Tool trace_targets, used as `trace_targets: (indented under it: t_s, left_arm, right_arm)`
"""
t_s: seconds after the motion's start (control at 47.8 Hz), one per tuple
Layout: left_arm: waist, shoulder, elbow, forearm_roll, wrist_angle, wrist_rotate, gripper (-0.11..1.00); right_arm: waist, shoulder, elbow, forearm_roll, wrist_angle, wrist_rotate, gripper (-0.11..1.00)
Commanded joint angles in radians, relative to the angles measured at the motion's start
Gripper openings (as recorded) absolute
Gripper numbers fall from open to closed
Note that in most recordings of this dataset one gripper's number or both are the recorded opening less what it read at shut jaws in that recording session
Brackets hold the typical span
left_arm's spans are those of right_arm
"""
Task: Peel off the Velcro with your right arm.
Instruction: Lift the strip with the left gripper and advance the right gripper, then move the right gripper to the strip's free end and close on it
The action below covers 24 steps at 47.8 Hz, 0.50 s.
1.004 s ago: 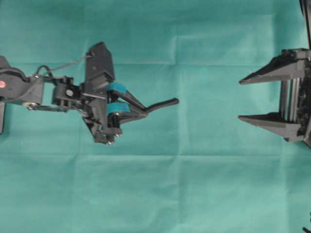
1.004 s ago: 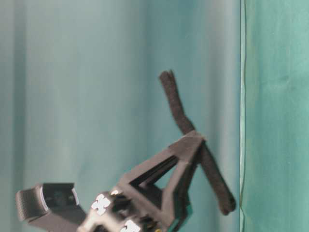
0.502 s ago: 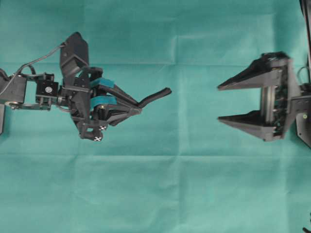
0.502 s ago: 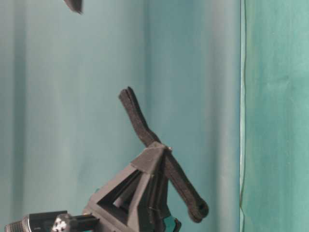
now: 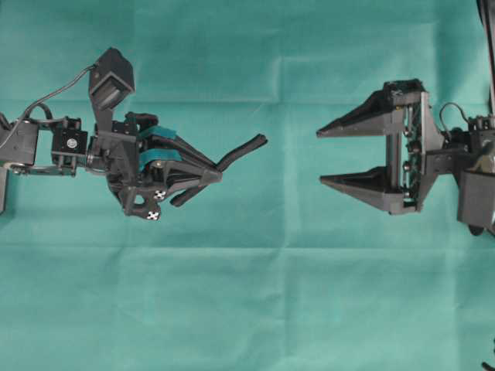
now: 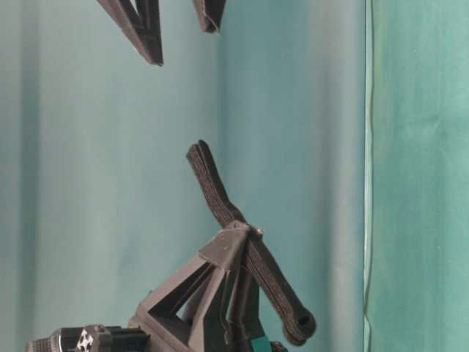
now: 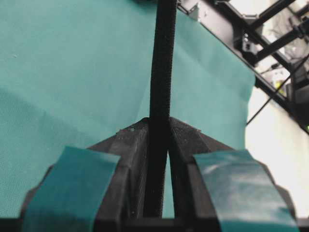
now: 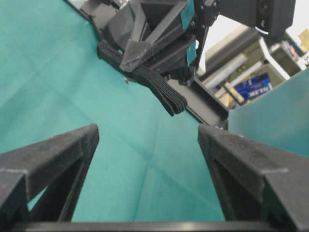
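Overhead view: teal cloth (image 5: 255, 309) fills the whole frame, soft fabric with faint fold creases, nothing else lying on it. Left arm (image 5: 46, 147) enters from the left edge, black, hard plastic with cables; right arm (image 5: 464, 170) enters from the right edge, also black.

Right gripper (image 5: 331, 156) sits at center right with its jaws spread wide and nothing between them. Its fingers (image 5: 360, 122) are long, pointed, matte black wedges with open triangular ribbing. Left gripper (image 5: 216, 171) sits at center left, clenched on the Velcro (image 5: 241, 150); its fingers carry teal tape (image 5: 158, 131).

The Velcro is a thin, flexible black strap with a fuzzy woven texture. One end pokes out up and right from the left fingertips toward the right gripper, and a second length trails lower left beneath the fingers. In the table-level view it runs diagonally through the clenched tips, with a rounded end at the lower right. The left wrist view shows it pinched straight between the two pads.

Progress, as judged: strap held up and presented, right gripper lined up opposite but well apart from it. Not yet gripped, no peel begun. Remaining: close in, pinch the free end, pull the layers apart.
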<state>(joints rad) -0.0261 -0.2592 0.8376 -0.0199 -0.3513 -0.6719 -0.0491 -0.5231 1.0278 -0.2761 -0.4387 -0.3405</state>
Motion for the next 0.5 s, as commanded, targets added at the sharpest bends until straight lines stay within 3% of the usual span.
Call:
trace_targets:
  t_s: [0.0,0.481]
  left_arm:
    - [-0.005,-0.017,-0.009,-0.002,-0.011,0.0,0.1]
    - [-0.005,-0.012,-0.006,-0.002,-0.026,0.002,0.1]
  right_arm:
    - [-0.005,0.005,-0.028,0.002,-0.008,0.0,0.73]
    - [-0.009,0.117,-0.074,0.003,-0.061,0.0,0.73]
